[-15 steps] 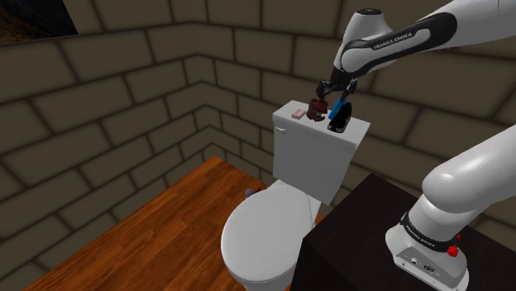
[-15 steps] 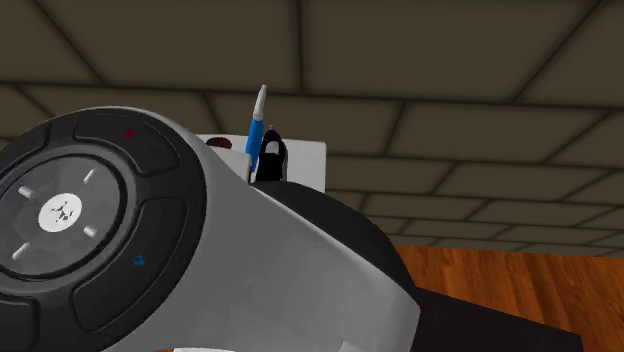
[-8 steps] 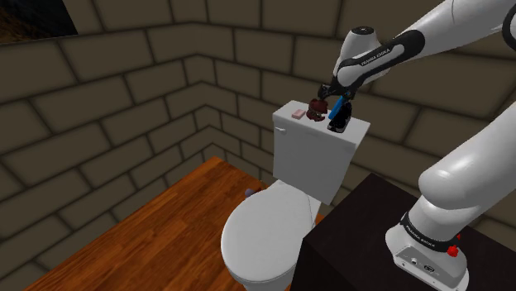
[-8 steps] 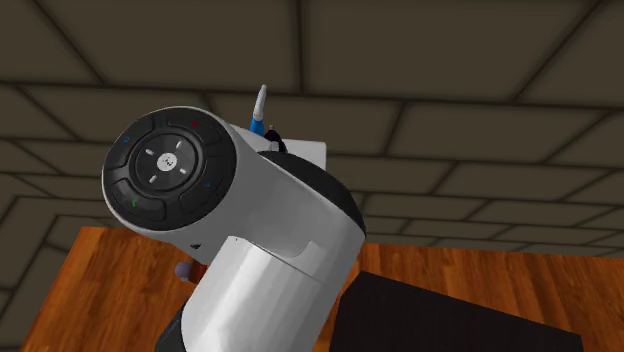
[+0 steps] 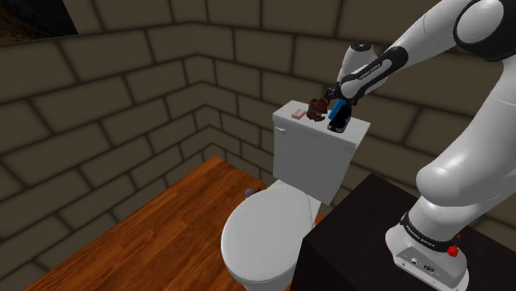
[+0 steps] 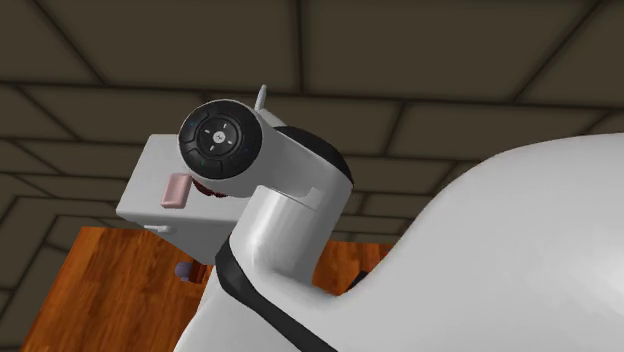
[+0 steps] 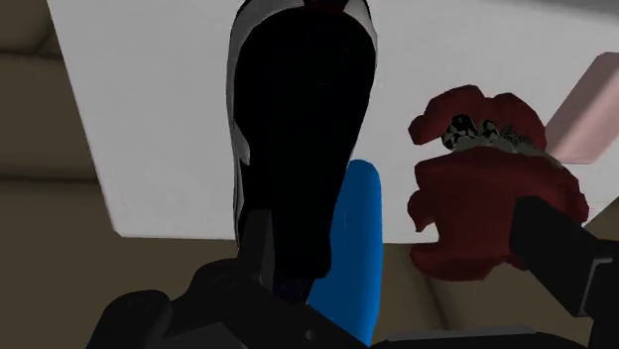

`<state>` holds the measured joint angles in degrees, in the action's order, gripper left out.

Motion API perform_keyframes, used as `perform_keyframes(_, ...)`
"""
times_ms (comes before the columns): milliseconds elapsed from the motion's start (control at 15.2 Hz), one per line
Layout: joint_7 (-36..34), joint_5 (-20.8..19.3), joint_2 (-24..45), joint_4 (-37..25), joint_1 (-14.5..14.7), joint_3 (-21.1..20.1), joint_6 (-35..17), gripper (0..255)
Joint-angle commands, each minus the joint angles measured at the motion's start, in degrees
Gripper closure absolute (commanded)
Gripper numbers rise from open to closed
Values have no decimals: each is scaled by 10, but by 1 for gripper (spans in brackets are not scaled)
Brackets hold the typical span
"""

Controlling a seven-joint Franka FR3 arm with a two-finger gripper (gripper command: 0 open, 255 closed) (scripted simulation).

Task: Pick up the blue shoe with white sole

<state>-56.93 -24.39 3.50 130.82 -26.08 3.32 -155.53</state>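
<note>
Pincer at the toilet tank, grasp not yet made.
I am holding my pincer (image 7: pixel 397 213) wide open around the blue shoe (image 7: pixel 349 248), which is standing on the toilet tank (image 5: pixel 314 157) lid beside a dark red object (image 7: pixel 486 188). Closing and lifting are still left, I judge.

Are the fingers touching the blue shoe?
Cannot tell. Wrist view: the finger by the red thing stands clear of the blue shoe; the other borders it, contact unclear.
</note>
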Motion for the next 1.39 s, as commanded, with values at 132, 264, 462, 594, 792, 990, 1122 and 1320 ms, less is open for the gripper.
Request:
perform_keyframes(132,-107,-52,57,-36,-9,31,-30,0)
perform_keyframes(264,-153,-72,82,-51,-10,50,-43,0)
perform_keyframes(462,-170,-88,100,-50,-6,58,-62,0)
perform_keyframes(594,-183,-99,112,-49,-2,64,-74,0)
perform_keyframes(792,-199,-113,128,-50,3,72,-89,0)
perform_keyframes(990,-199,-113,130,-51,3,72,-90,255)
perform_keyframes(1122,-199,-113,130,-52,2,71,-89,255)
perform_keyframes(1320,-199,-113,130,-52,3,72,-90,255)
